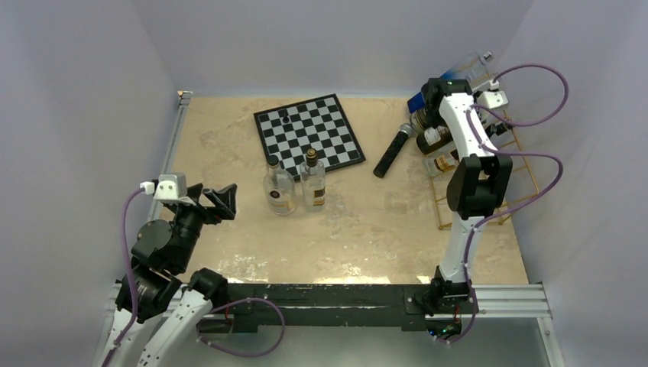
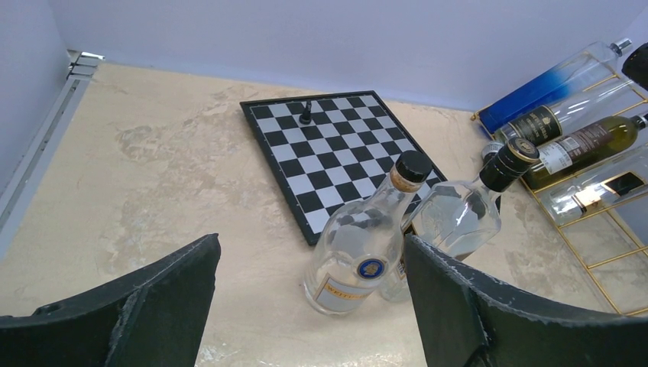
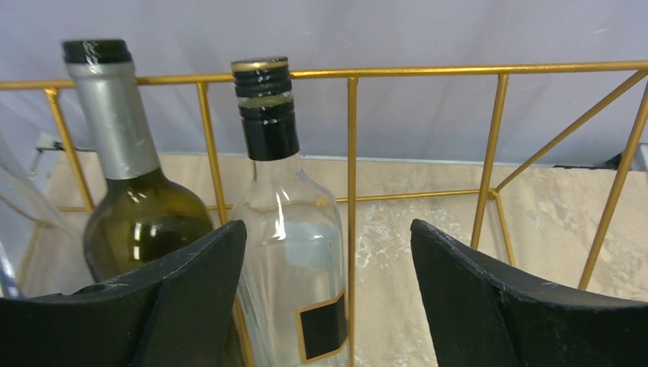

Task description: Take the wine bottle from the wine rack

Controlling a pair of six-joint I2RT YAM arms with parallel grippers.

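Note:
The gold wire wine rack (image 1: 500,180) stands at the right edge of the table with several bottles lying on it. The green wine bottle (image 3: 130,206) with a silver foil neck lies on it beside a clear bottle (image 3: 286,229) with a black cap. It also shows in the top view (image 1: 433,139) and in the left wrist view (image 2: 592,141). My right gripper (image 3: 328,298) is open above the rack. The clear bottle and a gold rung lie between its fingers, and the green bottle is just outside the left finger (image 3: 176,298). My left gripper (image 2: 309,306) is open and empty at the near left.
Two clear bottles (image 1: 280,187) (image 1: 312,181) stand upright mid-table in front of the chessboard (image 1: 309,134), which carries one black piece (image 1: 283,116). A black cylinder (image 1: 393,151) lies between the board and the rack. A blue-tinted bottle (image 2: 550,84) lies at the rack's far end.

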